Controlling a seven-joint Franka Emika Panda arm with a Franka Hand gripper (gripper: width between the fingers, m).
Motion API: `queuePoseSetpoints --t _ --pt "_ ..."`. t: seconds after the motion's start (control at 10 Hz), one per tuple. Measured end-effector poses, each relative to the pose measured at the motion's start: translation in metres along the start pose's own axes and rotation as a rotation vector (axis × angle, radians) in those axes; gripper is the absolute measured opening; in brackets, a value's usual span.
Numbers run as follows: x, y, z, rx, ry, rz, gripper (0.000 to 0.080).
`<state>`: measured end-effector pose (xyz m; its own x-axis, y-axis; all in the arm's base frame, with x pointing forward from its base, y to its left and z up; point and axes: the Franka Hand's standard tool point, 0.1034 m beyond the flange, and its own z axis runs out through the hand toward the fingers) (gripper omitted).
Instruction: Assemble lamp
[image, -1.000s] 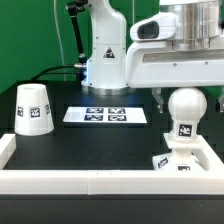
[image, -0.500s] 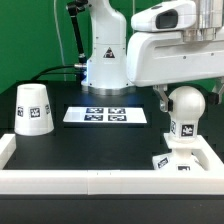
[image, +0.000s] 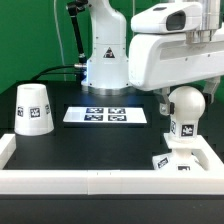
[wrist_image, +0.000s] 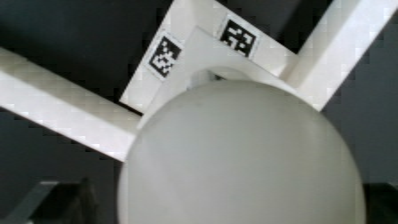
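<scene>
Where tool (image: 185, 96) hangs — bulb (image: 187, 108) close beneath, on base (image: 190, 163).

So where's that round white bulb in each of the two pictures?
Exterior view: the bulb stands at the exterior view's right, upright on the base.
Wrist view: the bulb is the big pale oval that fills much of the picture, seen from above.
Shared landmark: the white base with its black-and-white tags, directly under the bulb in both views.
</scene>
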<state>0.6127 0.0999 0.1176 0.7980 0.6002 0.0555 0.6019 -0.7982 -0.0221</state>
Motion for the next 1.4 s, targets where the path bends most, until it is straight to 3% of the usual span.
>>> queuePoseSetpoints --t 0.6,1.1,1.2,1.3,1.4 --pt "-0.005 0.001 0.003 -0.021 -0.066 -0.616 0.0699" --pt "-0.010 0.008 0.003 -0.038 -0.103 -0.871 0.0699" --pt "-0.011 0.009 0.003 -0.038 -0.103 -0.863 0.0606" --pt "-0.011 0.010 0.003 -0.039 -0.104 -0.861 0.0458" --pt "-0.012 0.010 0.003 -0.039 -0.103 -0.843 0.0458"
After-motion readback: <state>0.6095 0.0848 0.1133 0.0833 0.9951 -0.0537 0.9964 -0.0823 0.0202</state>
